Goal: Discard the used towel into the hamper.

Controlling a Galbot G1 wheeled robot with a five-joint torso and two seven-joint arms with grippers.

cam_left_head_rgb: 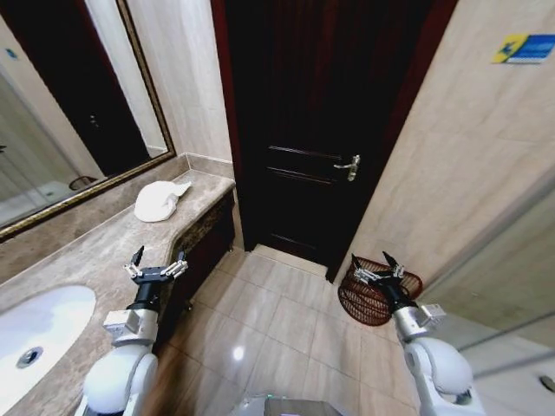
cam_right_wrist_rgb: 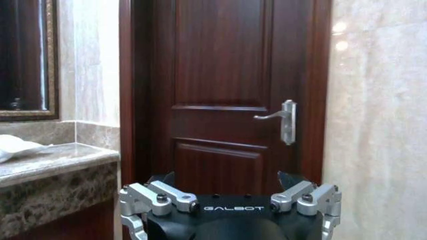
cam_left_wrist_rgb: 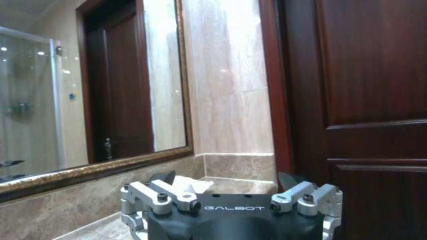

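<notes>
Nearest you, both arms are hovering raised and empty. The left gripper (cam_left_head_rgb: pixel 156 264) is hanging over the front edge of the brown marble bench (cam_left_head_rgb: pixel 95 251), jaws standing apart with nothing between them. The right gripper (cam_left_head_rgb: pixel 376 266) is hanging over the floor on the other side, jaws likewise apart and holding nothing.

You are seeing a white oval sink basin (cam_left_head_rgb: pixel 39 325) set into the bench beside the left arm. The beige glossy floor tiles (cam_left_head_rgb: pixel 277 321) are lying between the two arms.

Just beyond the right gripper, the small round dark reddish-brown open-weave hamper (cam_left_head_rgb: pixel 373 299) is sitting on the floor against the beige wall, near the door frame; the gripper is overlapping its rim in the head view, and you cannot tell whether they touch.

Farther along the bench, well apart from the left gripper, the crumpled white towel (cam_left_head_rgb: pixel 159 201) is lying near the bench's far end. In the left wrist view a corner of it (cam_left_wrist_rgb: pixel 193 186) is showing just past the gripper body; the right wrist view is catching its edge (cam_right_wrist_rgb: pixel 17 146) on the bench top.

Behind the bench a gold-framed wall mirror (cam_left_head_rgb: pixel 69 113) is running along the wall. Farthest off, the dark wooden panelled door (cam_left_head_rgb: pixel 321 130) is standing closed, its silver lever handle (cam_left_head_rgb: pixel 349 166) level.
</notes>
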